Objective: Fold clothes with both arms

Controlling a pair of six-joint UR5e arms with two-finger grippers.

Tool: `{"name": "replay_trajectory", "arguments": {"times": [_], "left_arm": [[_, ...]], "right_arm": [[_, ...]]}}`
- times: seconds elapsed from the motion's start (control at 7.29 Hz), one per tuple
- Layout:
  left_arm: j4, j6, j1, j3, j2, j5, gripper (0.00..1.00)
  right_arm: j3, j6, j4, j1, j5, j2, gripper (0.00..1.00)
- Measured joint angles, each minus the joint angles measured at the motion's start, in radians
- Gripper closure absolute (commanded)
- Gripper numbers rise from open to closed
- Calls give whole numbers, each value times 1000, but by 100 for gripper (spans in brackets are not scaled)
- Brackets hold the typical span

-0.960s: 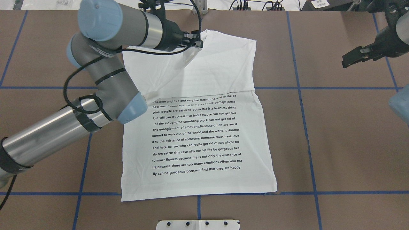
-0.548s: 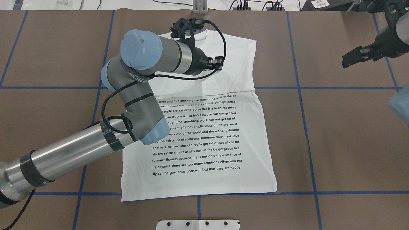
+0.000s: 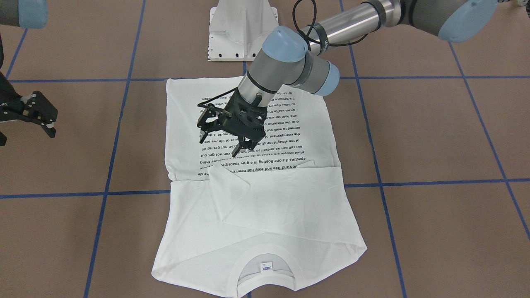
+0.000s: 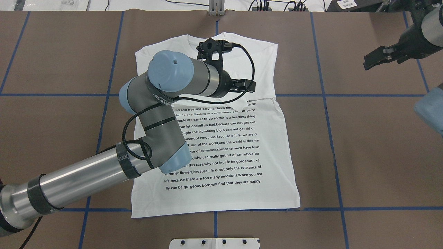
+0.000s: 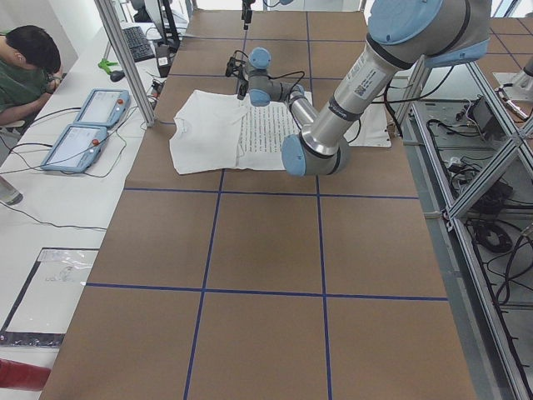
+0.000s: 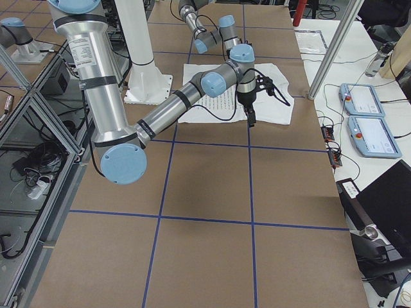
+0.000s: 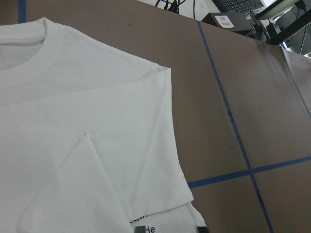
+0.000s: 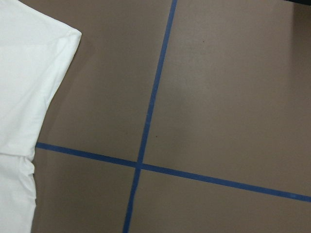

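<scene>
Front view: left end effector (image 3: 218, 147) spread, empty, over T-shirt (image 3: 265, 207) (overhead shows it).

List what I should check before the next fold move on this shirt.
1. Left gripper open and empty: ok, above the printed text.
2. Right gripper clear of the T-shirt: ok, over bare table beside it.
3. Right gripper open: ok.
4. Folded flap lying square: not ok, one corner laps onto the text.
5. Neck label visible: ok.
</scene>
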Motion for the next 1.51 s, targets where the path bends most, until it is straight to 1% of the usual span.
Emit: {"name": "replay_trajectory", "arguments": {"times": [0.14, 0.27, 0.55, 0.69, 0.82, 0.96, 1.1, 1.23, 1.51], "left_arm": [[93, 87, -35, -84, 44, -25, 0], [161, 175, -91, -161, 100, -78, 0], [230, 371, -220, -270, 216, -198, 0], [238, 460, -278, -302, 268, -248, 0], [240, 514, -318, -327, 310, -288, 0], [241, 538, -337, -348, 338, -307, 0], [240, 552, -344, -359, 356, -315, 0], [238, 559, -347, -368, 370, -317, 0], [237, 563, -347, -398, 401, -318, 0]], "right_arm": [[-39, 92, 0, -54, -18, 71, 0], [-84, 191, -1, -123, -65, 148, 0], [-211, 342, -7, -250, -181, 307, 1], [-309, 396, -10, -307, -246, 396, 6], [-433, 449, -11, -361, -313, 496, 11], [-563, 507, -8, -410, -371, 592, 13], [-668, 564, -4, -454, -421, 663, 14], [-740, 608, 9, -490, -464, 703, 17], [-870, 657, 80, -534, -538, 766, 24]]}}
